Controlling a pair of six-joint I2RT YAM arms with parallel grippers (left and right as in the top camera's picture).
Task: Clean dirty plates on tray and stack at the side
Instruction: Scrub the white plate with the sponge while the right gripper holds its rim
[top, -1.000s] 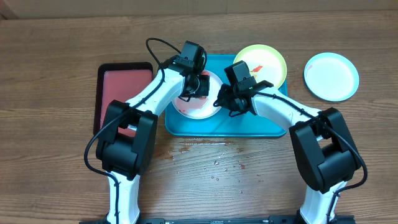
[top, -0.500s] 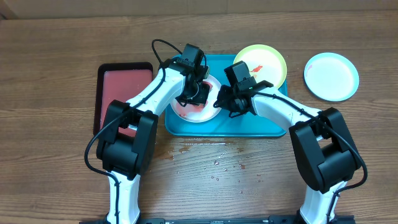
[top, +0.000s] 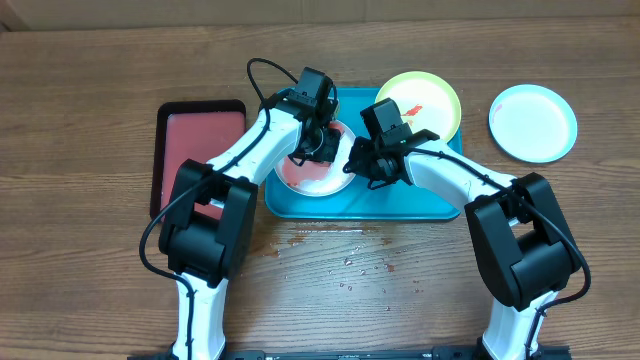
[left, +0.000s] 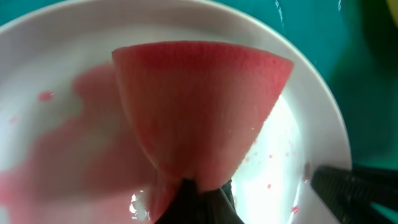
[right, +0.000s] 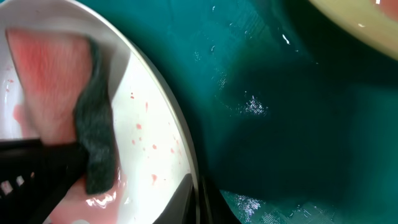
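On the teal tray (top: 420, 200) lies a white plate (top: 305, 178), smeared pink with red sauce. My left gripper (top: 322, 148) is shut on a pink sponge (left: 199, 112) with a dark green scouring side (right: 99, 146), and the sponge presses on the white plate (left: 298, 124). My right gripper (top: 352, 165) is shut on the white plate's right rim (right: 180, 143). A yellow-green plate (top: 420, 105) with a red smear sits at the tray's back right. A light blue plate (top: 533, 122) lies on the table to the right of the tray.
A red tray with a black rim (top: 195, 150) lies left of the teal tray. Red drops and water spots (top: 335, 245) mark the wood in front of the teal tray. The right gripper's dark finger (left: 354, 186) shows at the plate's edge.
The left gripper has rubbed the sponge across the white plate, ending about where it began. The right gripper has kept its hold on the rim without moving.
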